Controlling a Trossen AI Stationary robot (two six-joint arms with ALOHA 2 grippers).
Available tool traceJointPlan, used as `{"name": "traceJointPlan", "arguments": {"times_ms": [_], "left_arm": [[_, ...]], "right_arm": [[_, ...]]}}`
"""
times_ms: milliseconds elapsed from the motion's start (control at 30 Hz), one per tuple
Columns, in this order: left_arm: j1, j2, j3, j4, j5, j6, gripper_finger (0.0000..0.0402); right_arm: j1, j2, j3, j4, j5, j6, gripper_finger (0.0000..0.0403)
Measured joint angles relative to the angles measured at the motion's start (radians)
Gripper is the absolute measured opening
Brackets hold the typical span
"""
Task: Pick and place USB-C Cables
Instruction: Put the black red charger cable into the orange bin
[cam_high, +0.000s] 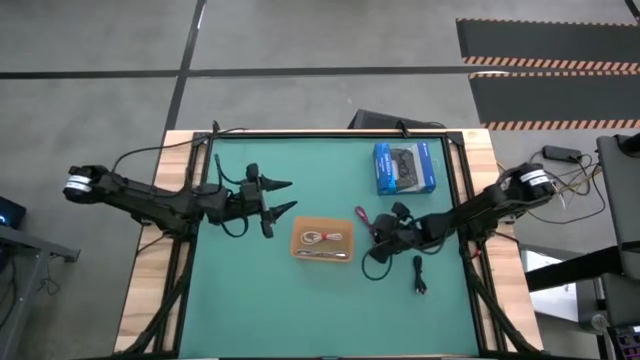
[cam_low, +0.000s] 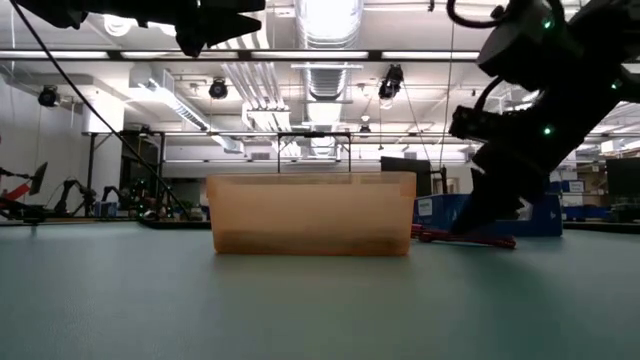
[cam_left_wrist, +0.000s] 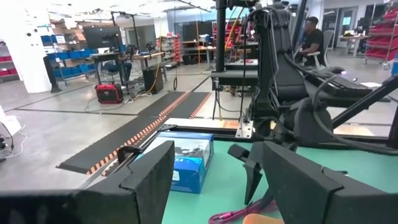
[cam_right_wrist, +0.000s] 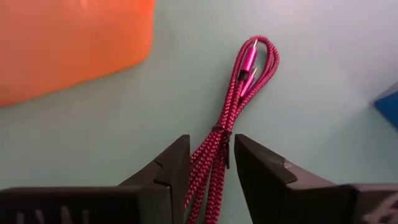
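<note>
A magenta cable (cam_right_wrist: 249, 74) lies folded on the green mat, right of the orange tray (cam_high: 322, 222). My right gripper (cam_right_wrist: 211, 165) slants down over it, open, with a finger on each side of the bundle at its tie. The tray holds a white cable (cam_high: 318, 238) and a silver-grey cable (cam_high: 330, 256). A black cable (cam_high: 420, 275) lies on the mat nearer the front right. My left gripper (cam_high: 283, 196) hangs open and level above the mat, left of the tray, holding nothing. My right gripper straddles the magenta cable at its black tie (cam_right_wrist: 219, 134), the fingers slanting down from the table's right and lying along the bundle. I cannot tell whether the fingers touch it. The cable lies flat on the mat.
A blue box (cam_high: 404, 167) picturing a controller lies at the far right of the mat, behind my right gripper. Black wires trail from both arms over the mat. Bare mat spreads along the near edge, in front of the tray.
</note>
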Motion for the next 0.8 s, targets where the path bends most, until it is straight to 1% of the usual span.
{"name": "traceJointPlan", "arguments": {"times_ms": [133, 267, 400, 667, 733, 800], "left_arm": [[0.0, 0.0, 0.0, 0.005, 0.0, 0.0, 0.0226], [0.0, 0.0, 0.0, 0.019, 0.0, 0.0, 0.0226], [0.0, 0.0, 0.0, 0.02, 0.0, 0.0, 0.0226], [0.0, 0.0, 0.0, 0.03, 0.0, 0.0, 0.0226], [0.0, 0.0, 0.0, 0.039, 0.0, 0.0, 0.0226], [0.0, 0.0, 0.0, 0.049, 0.0, -0.001, 0.0226]], "right_arm": [[0.0, 0.047, 0.014, 0.001, 0.008, 0.004, 0.013], [0.0, 0.073, 0.018, 0.008, 0.015, 0.038, 0.0125], [0.001, 0.081, 0.018, 0.01, 0.006, 0.06, 0.0099], [0.001, 0.074, 0.018, 0.008, -0.01, 0.078, 0.0029], [0.001, 0.074, 0.018, 0.007, -0.01, 0.083, 0.0018], [0.001, 0.069, 0.017, 0.006, -0.01, 0.085, 0.0015]]}}
